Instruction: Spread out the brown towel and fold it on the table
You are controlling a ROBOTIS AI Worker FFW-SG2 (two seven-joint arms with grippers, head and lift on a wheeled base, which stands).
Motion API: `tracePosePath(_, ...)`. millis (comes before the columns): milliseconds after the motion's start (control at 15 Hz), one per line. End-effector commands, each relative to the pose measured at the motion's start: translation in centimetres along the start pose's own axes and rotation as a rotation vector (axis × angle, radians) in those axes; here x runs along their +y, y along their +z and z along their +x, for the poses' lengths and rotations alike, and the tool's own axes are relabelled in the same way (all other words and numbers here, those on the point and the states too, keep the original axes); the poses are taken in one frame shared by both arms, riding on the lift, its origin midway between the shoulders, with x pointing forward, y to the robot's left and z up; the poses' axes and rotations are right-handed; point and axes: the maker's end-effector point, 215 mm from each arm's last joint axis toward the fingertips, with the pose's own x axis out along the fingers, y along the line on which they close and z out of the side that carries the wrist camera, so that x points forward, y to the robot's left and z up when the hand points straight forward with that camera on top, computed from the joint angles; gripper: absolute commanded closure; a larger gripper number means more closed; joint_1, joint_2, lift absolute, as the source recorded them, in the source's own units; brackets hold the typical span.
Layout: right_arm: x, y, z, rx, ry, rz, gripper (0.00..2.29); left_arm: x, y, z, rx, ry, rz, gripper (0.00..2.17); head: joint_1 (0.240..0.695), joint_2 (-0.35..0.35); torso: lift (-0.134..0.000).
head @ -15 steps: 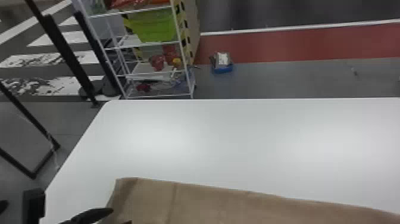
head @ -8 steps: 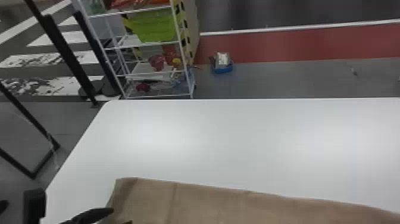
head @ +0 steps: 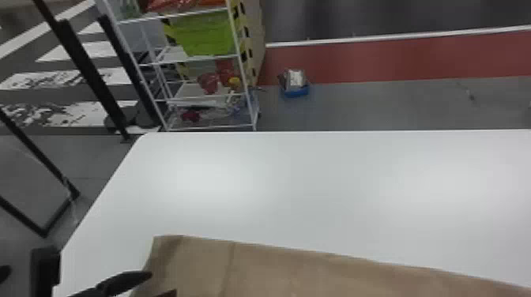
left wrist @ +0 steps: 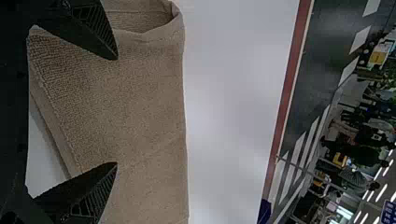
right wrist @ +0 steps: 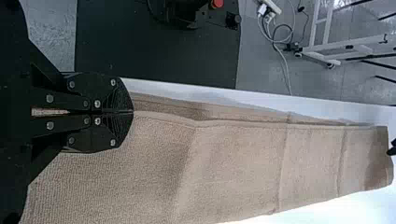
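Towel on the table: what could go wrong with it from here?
The right pincer seems to grip just the towel's edge with its fingertips, so it might slip out under a pull.
The left pincer is open over the towel, so its end could skew if the right one pulls alone.
The layers' edges don't line up, so the fold may end up crooked.

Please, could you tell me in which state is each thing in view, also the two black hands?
Brown fabric towel: doubled over, creased.
Left black hand: open, at the towel.
Right black hand: closed on the towel's edge.
White flat table: bearing the towel.
White wire shelf rack: upright, loaded.
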Motion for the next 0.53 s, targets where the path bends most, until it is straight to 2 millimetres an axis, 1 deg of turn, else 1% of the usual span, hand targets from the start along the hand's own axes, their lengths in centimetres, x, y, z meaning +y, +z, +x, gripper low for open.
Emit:
tracePosePath(0, 1.1, -0.4, 0.0, 0.015, 0.029, -0.003, 1.12, -0.1, -0.1, 0.2, 0.002, 0.0, -0.001, 0.09, 0.695, 0.219, -0.124)
tracePosePath(267, 1.2, -0.8, -0.3, 0.024, 0.031, -0.003, 1.12, -0.3, -0.2, 0.4, 0.01, -0.003, -0.001, 0.09, 0.695, 0.211, -0.124)
tracePosePath(400, 2.2, -1.2, 0.0, 0.034, 0.06, 0.0, 1.12, -0.2, -0.2, 0.5, 0.009, -0.002, 0.0, 0.09, 0.695, 0.2, -0.124)
tracePosePath(467, 2.4, -1.2, 0.2, 0.037, 0.065, -0.002, 1.12, -0.2, -0.1, 0.5, 0.009, 0.001, 0.001, 0.09, 0.695, 0.197, -0.124)
